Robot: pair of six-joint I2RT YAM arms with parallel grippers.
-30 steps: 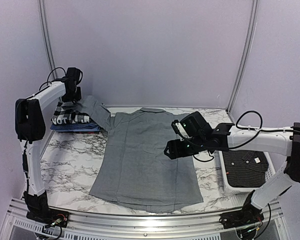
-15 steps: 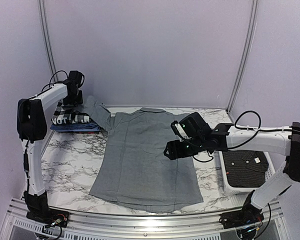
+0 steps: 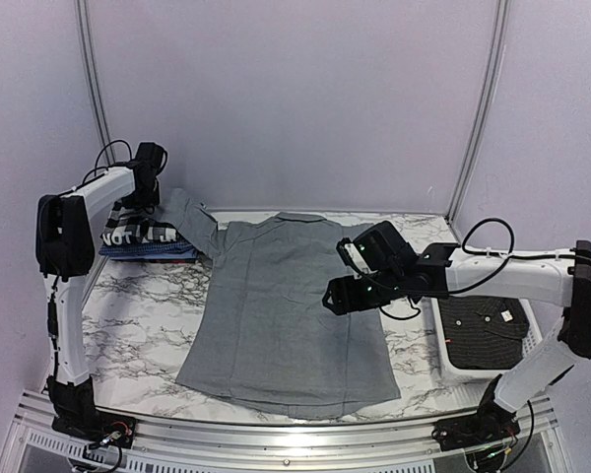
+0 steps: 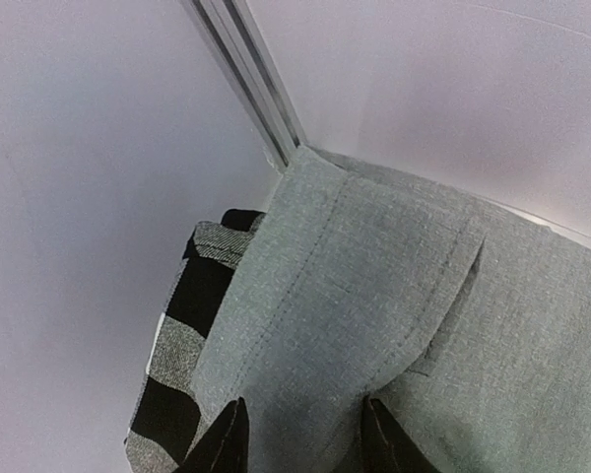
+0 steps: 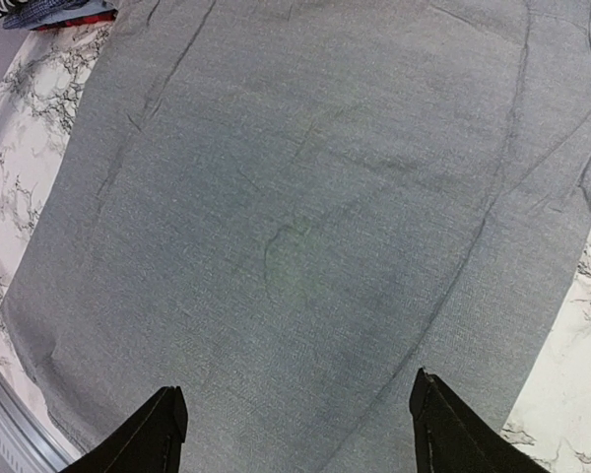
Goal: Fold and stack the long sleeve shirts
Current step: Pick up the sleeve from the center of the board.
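Observation:
A plain mid-grey long sleeve shirt (image 3: 286,305) lies spread flat on the marble table, its left sleeve (image 4: 374,266) stretched up over a folded stack at the back left. That stack holds a black-and-white checked shirt (image 3: 136,236) on a blue one (image 3: 150,252). My left gripper (image 3: 146,202) hangs over the sleeve end; its fingers (image 4: 379,441) stand apart with grey cloth between them, and no grip shows. My right gripper (image 3: 337,296) hovers open above the shirt's right half (image 5: 295,246), holding nothing.
A white slatted basket (image 3: 485,366) at the right edge holds a dark charcoal shirt (image 3: 488,325). The booth's back wall and corner post (image 4: 261,89) stand just behind the left gripper. Bare marble (image 3: 143,315) shows left of the grey shirt.
My left wrist has edged slightly down over the sleeve. The shirt, the stack and the right arm have not moved.

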